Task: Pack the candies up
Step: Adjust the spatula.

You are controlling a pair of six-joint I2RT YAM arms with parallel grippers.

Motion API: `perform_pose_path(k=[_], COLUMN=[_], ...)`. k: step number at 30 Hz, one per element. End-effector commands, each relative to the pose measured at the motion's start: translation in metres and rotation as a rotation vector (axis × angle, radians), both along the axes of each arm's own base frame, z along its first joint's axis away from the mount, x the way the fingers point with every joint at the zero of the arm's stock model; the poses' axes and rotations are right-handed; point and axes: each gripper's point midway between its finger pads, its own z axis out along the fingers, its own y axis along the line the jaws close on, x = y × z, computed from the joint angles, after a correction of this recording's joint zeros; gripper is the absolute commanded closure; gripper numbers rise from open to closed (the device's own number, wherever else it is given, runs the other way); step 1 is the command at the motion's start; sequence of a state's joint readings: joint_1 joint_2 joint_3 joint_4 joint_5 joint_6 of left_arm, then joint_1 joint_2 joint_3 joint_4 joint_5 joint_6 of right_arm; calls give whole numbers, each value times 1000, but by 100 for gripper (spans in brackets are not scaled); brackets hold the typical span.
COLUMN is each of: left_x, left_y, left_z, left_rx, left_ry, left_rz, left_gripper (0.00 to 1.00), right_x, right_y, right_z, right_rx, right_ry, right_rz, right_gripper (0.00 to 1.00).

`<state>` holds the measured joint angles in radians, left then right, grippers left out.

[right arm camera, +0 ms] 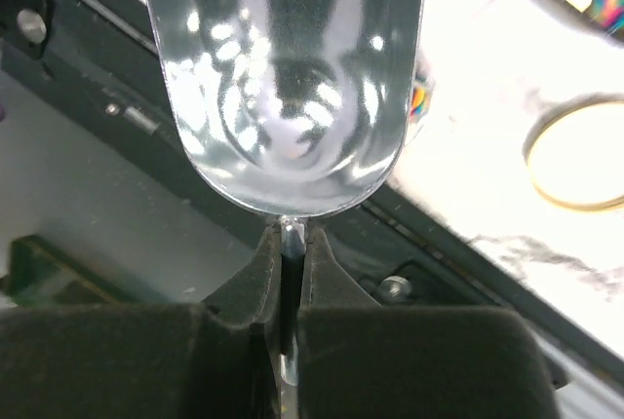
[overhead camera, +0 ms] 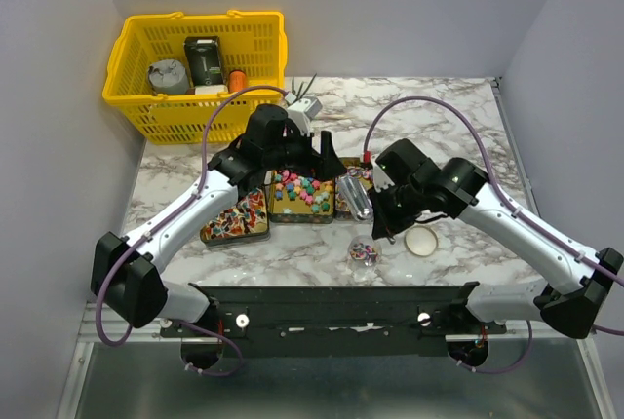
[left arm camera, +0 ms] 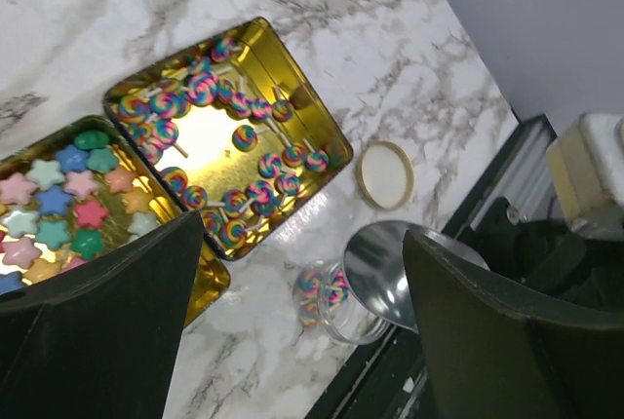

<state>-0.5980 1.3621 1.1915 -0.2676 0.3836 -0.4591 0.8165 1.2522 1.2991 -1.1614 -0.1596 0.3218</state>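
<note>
Left pincer (overhead camera: 305, 161) hanging wide apart, right pincer (right arm camera: 290, 244) clamped on my steel scoop (right arm camera: 283, 78).
Star candies (overhead camera: 300, 190) fill the middle gold tin (overhead camera: 292, 216), and swirl lollipops (left arm camera: 234, 146) fill the neighbouring tin (left arm camera: 297, 83) at its 3 o'clock. At 5 o'clock on the table (overhead camera: 458, 127), a small glass jar (overhead camera: 364, 253) holds a few more lollipops. The round gold lid (overhead camera: 421, 241) lies at the jar's 3 o'clock.

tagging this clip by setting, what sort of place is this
Probably a robot lab test cell: plain grey walls box in a marble-patterned tabletop, a black mounting rail lines its near edge, and the props look staged, gold tins of candies and a yellow basket.
</note>
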Motion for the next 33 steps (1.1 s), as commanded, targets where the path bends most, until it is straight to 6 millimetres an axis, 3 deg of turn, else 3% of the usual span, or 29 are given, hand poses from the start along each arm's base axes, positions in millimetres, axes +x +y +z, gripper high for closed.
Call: perform_pose_path(k=[1, 5, 9, 16, 25, 30, 33], left_x=[-37, -49, -57, -43, -35, -22, 0], left_y=[-15, -14, -15, -11, -8, -2, 12], left_z=[-4, -12, -34, -76, -93, -85, -72], left_rx=[-48, -38, 23, 149, 203, 215, 219], left_ry=[13, 18, 34, 108, 134, 115, 91], left_rz=[-228, -277, -289, -202, -166, -84, 40], left_gripper=[8, 13, 16, 25, 28, 27, 20], right_x=[27, 32, 34, 28, 24, 28, 37], right_y=[6, 6, 10, 23, 36, 40, 40], right_z=[22, 38, 62, 94, 97, 81, 71], right_rx=[8, 27, 89, 205, 264, 224, 178], right_ry=[-185, -240, -305, -351, -323, -265, -233], right_rz=[15, 19, 50, 117, 148, 108, 39], right_gripper=[99, 99, 99, 99, 99, 99, 99])
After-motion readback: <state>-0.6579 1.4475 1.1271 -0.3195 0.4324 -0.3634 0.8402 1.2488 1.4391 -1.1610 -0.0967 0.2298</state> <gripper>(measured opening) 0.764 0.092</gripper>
